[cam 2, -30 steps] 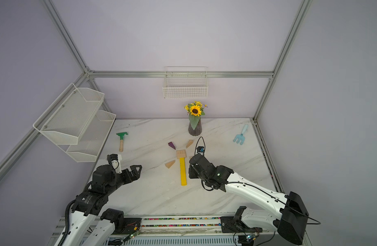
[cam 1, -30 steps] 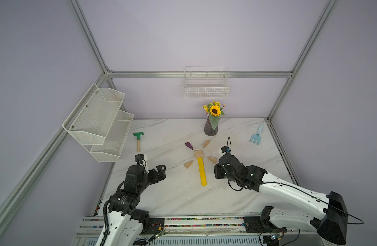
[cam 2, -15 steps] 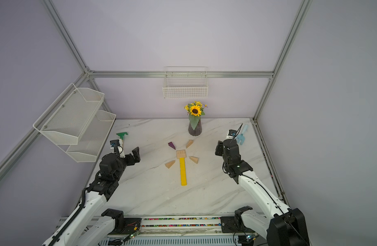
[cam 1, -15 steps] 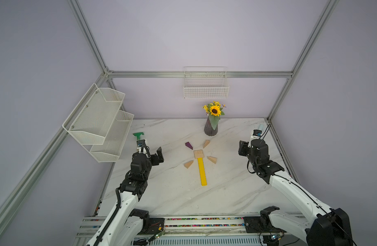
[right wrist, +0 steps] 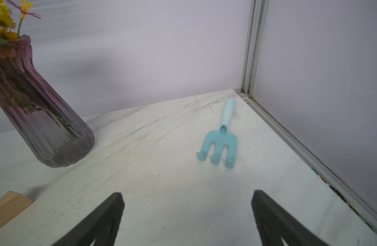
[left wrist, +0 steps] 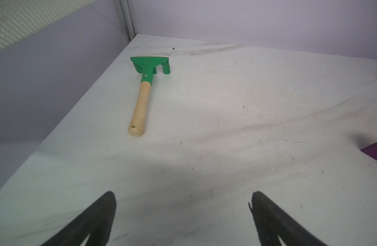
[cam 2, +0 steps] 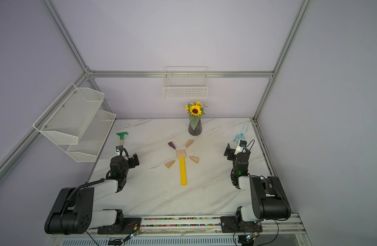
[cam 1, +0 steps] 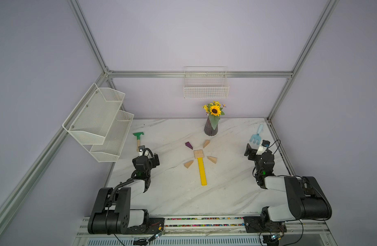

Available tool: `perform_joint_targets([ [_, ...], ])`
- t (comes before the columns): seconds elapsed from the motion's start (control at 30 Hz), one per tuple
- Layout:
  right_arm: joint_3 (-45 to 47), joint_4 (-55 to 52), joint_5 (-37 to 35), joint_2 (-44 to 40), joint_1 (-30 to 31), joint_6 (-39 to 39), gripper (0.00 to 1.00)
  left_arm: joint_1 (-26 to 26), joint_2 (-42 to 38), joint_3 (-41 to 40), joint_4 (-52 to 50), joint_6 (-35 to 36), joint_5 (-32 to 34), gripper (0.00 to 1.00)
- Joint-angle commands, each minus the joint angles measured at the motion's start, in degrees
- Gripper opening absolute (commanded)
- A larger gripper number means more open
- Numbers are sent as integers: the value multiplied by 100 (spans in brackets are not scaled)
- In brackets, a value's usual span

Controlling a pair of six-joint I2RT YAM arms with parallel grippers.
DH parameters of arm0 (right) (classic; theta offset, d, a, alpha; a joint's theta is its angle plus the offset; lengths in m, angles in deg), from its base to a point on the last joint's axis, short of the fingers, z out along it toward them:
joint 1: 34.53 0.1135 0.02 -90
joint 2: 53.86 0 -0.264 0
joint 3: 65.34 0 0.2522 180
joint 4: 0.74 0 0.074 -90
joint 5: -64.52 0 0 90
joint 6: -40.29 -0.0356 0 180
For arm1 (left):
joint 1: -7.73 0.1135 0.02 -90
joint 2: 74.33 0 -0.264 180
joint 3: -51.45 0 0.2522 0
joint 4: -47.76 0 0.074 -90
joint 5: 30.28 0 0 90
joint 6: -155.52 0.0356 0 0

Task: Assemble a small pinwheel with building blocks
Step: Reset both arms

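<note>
Lilac walls [cam 1: 194, 38] and an aluminium frame [cam 1: 200, 74] enclose a white marbled table [cam 1: 174, 198].

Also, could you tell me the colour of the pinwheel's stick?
The stick is yellow, seen best in a top view.

Both top views look down from high at the front, sharing the whole white marbled counter [cam 1: 172, 198]. Wrist views sit low, close, facing its far corners.

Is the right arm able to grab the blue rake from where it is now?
Probably yes. The right claw is open and faces the blue rake, with only bare table between them. The vase stands off to the side.
</note>
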Motion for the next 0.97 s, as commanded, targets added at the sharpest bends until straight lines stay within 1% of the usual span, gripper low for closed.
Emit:
perform_joint_targets([
  [0.0, 108, 2132, 185, 679, -198, 120, 97, 119, 495, 234, 1280, 444, -252, 100],
  [0.03, 97, 2659, 290, 1026, -248, 162, 97, 133, 775, 255, 1389, 427, -297, 100],
  [0.1, -78, 1769, 413, 751, -250, 134, 97, 133, 1341, 87, 2456, 582, -337, 100],
  [0.13, -86, 2061, 434, 933, -250, 195, 97, 133, 1200, 124, 2127, 510, -393, 100],
  [0.17, -170, 1886, 449, 909, -250, 158, 97, 131, 1030, 275, 1548, 498, -475, 100],
  [0.2, -233, 1584, 454, 840, -250, 164, 98, 144, 1033, 370, 1347, 551, -569, 100],
  [0.27, -209, 1778, 446, 904, -250, 175, 98, 142, 1166, 327, 1644, 603, -602, 100],
  [0.33, -205, 1735, 443, 892, -249, 187, 97, 146, 1224, 278, 1840, 607, -599, 100],
  [0.93, -185, 1760, 504, 848, -252, 236, 98, 145, 1171, 282, 1773, 618, -625, 100],
])
